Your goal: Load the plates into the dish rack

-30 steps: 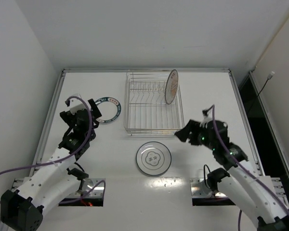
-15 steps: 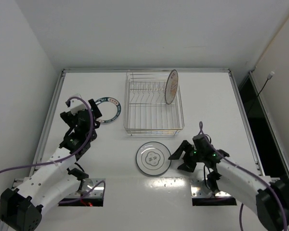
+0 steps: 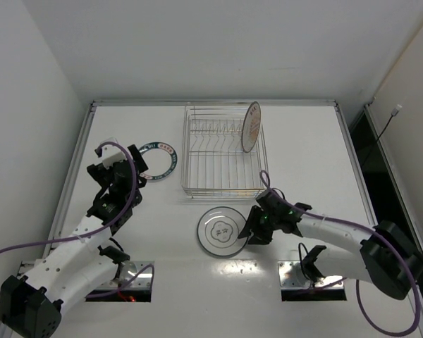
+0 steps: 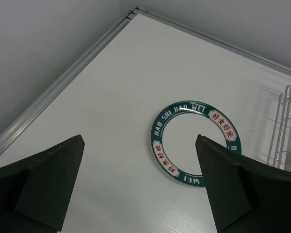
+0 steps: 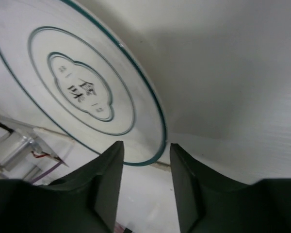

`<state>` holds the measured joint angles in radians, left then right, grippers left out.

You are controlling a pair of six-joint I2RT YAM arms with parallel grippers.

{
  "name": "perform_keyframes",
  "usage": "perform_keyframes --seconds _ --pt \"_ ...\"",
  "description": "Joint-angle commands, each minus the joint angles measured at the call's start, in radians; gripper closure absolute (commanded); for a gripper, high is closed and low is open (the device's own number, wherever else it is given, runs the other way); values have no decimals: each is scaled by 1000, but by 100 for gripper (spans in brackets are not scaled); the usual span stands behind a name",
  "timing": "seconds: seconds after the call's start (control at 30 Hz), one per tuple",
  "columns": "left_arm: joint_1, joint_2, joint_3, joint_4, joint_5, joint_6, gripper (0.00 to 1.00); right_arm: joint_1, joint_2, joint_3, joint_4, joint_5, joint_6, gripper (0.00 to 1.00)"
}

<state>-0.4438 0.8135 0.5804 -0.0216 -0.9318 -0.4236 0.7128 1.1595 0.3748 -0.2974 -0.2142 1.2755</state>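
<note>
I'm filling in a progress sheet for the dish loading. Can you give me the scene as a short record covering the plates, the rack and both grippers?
dish rack: wire basket, mid table
orange-rimmed plate: standing on edge in the rack, far right corner
green-rimmed plate: flat on the table, left of the rack
grey-ringed plate: flat on the table, in front of the rack
left gripper: open, beside the green-rimmed plate
right gripper: jaws apart, astride the grey-ringed plate's right rim
loaded: one of three
</note>
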Motion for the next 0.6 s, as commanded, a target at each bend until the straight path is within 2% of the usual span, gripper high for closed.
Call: perform_keyframes --seconds 0.0,0.13,0.2,0.3,0.33,0.37,0.4,0.57 --pt "-7 -14 4 20 -12 -1 0 14 38 52 -11 45 6 63" --pt "-7 -14 4 20 -12 -1 0 36 107 110 -48 45 -34 69" --pt "-7 -23 4 20 -12 -1 0 45 130 122 -59 45 -44 69" --pt "-7 -23 4 20 -12 -1 0 54 161 147 -68 56 -62 58" --pt "-7 -23 4 20 -12 -1 0 54 183 160 -78 68 -62 58" --pt "-7 -23 4 20 -12 -1 0 65 192 161 -88 68 -62 59" --pt "-7 -23 4 20 -12 -10 0 65 203 173 -88 68 -62 71" --pt "-7 -23 4 20 -21 -10 0 88 261 217 -109 79 -80 88"
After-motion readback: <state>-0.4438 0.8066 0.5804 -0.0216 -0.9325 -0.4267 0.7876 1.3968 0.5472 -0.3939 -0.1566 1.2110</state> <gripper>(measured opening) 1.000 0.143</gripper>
